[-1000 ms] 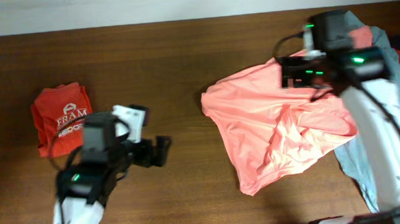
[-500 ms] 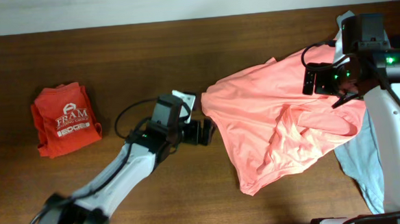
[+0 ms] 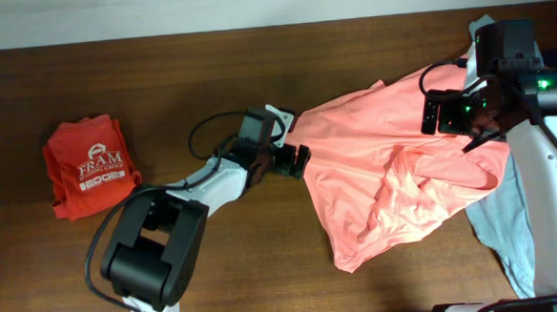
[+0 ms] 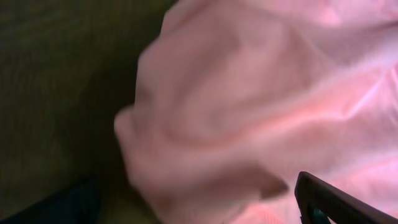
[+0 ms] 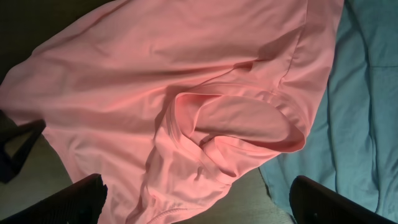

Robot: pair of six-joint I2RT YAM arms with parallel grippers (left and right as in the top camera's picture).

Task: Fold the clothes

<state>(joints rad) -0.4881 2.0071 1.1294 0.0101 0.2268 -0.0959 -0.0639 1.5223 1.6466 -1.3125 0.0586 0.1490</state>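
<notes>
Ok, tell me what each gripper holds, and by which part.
Nothing held: left gripper open at the pink top's edge, right gripper open above it.

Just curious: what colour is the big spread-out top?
Plain salmon-pink top; clearest in right wrist view.

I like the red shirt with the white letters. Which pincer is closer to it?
Left. The left pincer sits at the edge of the pink top nearest the red shirt. The right pincer is over the far side of that top, farther away.
</notes>
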